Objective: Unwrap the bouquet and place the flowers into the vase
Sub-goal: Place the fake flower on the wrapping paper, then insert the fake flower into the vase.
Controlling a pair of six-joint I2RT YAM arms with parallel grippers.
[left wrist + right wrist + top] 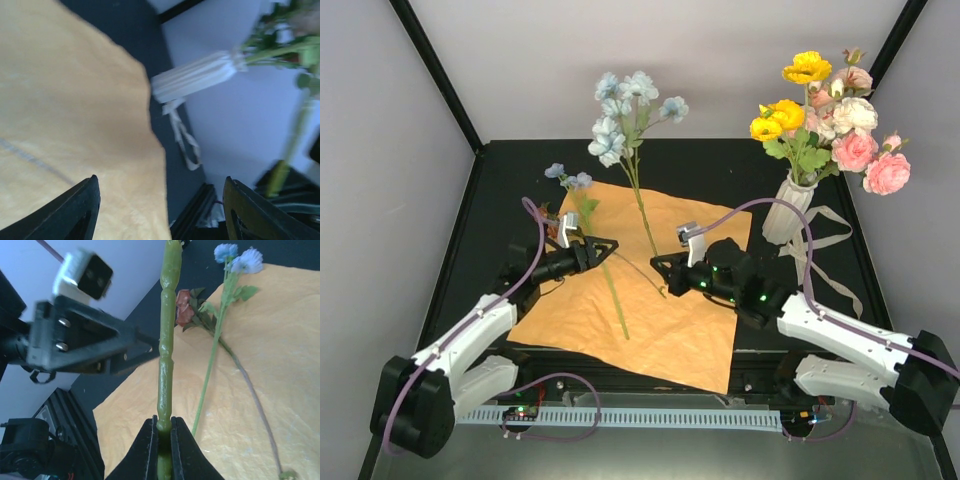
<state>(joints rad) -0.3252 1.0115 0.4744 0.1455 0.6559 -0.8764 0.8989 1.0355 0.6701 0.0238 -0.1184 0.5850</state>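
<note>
Right pincer [161, 424] clamps blue-flower stem [167, 340]; left pincer [161, 186] agape.

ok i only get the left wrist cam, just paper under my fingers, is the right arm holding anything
Observer: yes, the right gripper is shut on the stem of a pale blue flower, held upright.
Operator: any stems lying on the paper
Observer: two, a small blue flower and a reddish one lie on the orange paper, beside the open left gripper.
Operator: whats in the vase, mine's blurred
Observer: the vase holds pink, cream and yellow blooms.
</note>
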